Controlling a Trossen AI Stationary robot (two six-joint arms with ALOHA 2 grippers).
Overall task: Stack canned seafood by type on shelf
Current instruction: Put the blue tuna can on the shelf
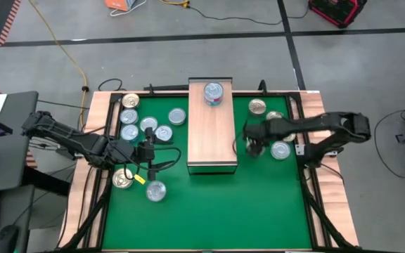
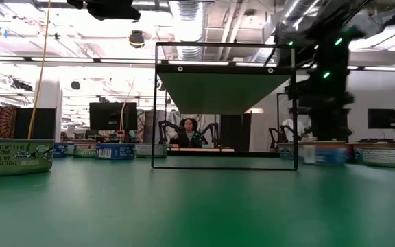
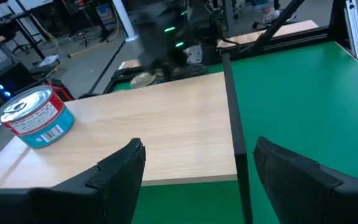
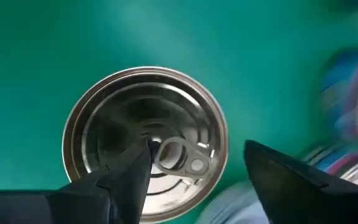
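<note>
Right gripper (image 4: 194,171), jaws part open, moves a pull-tab tin (image 4: 145,140) along beside the shelf (image 1: 212,133); neighbouring tins (image 1: 281,150) crowd it. Left gripper (image 3: 197,168) gapes empty.

Tin (image 1: 213,93) on shelf (image 1: 211,133)
</note>
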